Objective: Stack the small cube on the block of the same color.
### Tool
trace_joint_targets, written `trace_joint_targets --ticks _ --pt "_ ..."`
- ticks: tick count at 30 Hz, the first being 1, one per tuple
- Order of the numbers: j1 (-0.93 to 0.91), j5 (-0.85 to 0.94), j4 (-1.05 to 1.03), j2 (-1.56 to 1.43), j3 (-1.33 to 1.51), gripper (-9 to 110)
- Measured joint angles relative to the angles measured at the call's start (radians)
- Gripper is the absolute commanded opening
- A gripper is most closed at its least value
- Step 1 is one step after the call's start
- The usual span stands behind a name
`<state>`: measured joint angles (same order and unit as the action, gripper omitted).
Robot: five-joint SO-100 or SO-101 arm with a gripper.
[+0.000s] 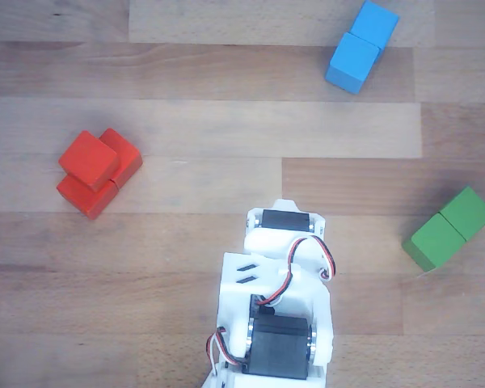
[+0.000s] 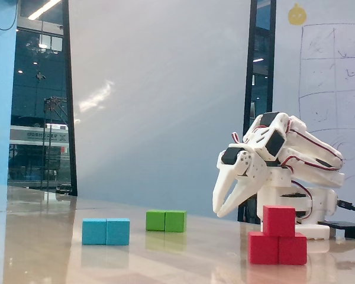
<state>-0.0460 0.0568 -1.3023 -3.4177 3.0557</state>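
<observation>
The small red-orange cube [image 1: 89,157] sits on top of the red-orange oblong block [image 1: 126,153] at the left of the wooden table, a little off-centre over the seam. In the fixed view the cube [image 2: 278,220] rests on the block [image 2: 277,248] at the front right. My gripper [image 2: 220,212] hangs tip-down behind and to the left of the stack, apart from it, with its jaws together and nothing in them. In the other view only the folded white arm [image 1: 279,299] shows, and the fingertips are hidden beneath it.
A blue oblong block [image 1: 361,46] lies at the far right, but at the front left in the fixed view [image 2: 106,231]. A green oblong block [image 1: 449,229] lies at the right edge, but left of the middle and further back in the fixed view [image 2: 165,220]. The arm's base [image 2: 296,207] stands behind the red stack.
</observation>
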Motion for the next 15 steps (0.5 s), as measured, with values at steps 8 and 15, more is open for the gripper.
trace_joint_targets --ticks 8,15 --pt "0.035 0.002 0.000 0.000 0.000 0" --pt "0.049 0.029 0.000 0.000 0.003 0"
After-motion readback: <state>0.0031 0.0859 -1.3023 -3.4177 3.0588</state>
